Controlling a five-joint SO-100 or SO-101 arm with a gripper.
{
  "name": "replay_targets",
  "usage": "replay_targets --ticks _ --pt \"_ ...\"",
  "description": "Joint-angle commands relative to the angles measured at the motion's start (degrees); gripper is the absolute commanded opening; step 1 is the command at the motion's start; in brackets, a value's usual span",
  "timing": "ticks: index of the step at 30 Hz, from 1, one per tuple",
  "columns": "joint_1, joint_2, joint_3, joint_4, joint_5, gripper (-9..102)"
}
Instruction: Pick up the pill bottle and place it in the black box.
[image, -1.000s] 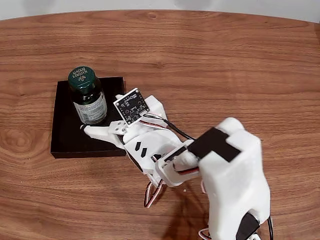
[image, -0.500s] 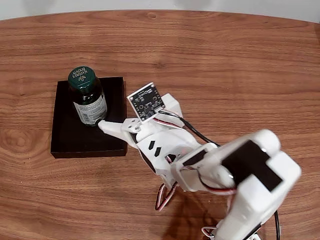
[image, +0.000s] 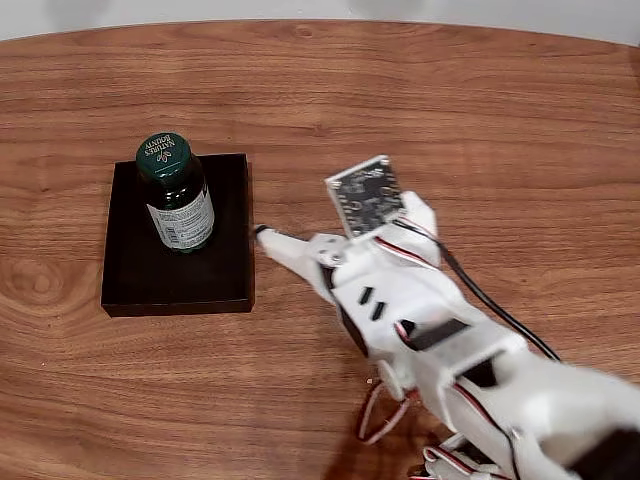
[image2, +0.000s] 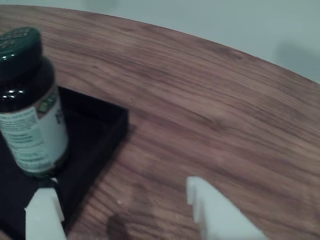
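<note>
The pill bottle, dark green with a white label and a printed cap, stands upright in the far part of the black box on the left of the fixed view. My gripper is just right of the box's right wall, apart from the bottle. In the wrist view the bottle stands at the left inside the box. The gripper is open, with only wood and the box's edge between its white fingertips.
The wooden table stretches wide behind and to the right of the box. The white arm with its circuit board and loose cables fills the lower right of the fixed view.
The gripper has drawn back to the right, from beside the bottle over the box to just past the box's right wall. The bottle stays standing in the box.
</note>
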Motion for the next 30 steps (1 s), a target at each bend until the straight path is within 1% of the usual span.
replay_targets --ticks 1,3,8,14,21,23,25,30 --pt "4.7 12.6 0.8 7.6 -0.3 28" --pt "6.5 15.6 1.2 10.9 -1.1 28" --pt "9.9 19.9 1.7 15.6 -1.7 28" --pt "12.4 23.2 3.9 16.9 -2.7 28" --pt "16.9 24.3 4.0 20.6 -6.2 27" --pt "17.8 25.6 4.0 23.7 -7.0 26" --pt "18.1 27.3 4.0 28.6 -7.8 24" --pt "16.6 35.9 4.6 45.4 -8.6 17"
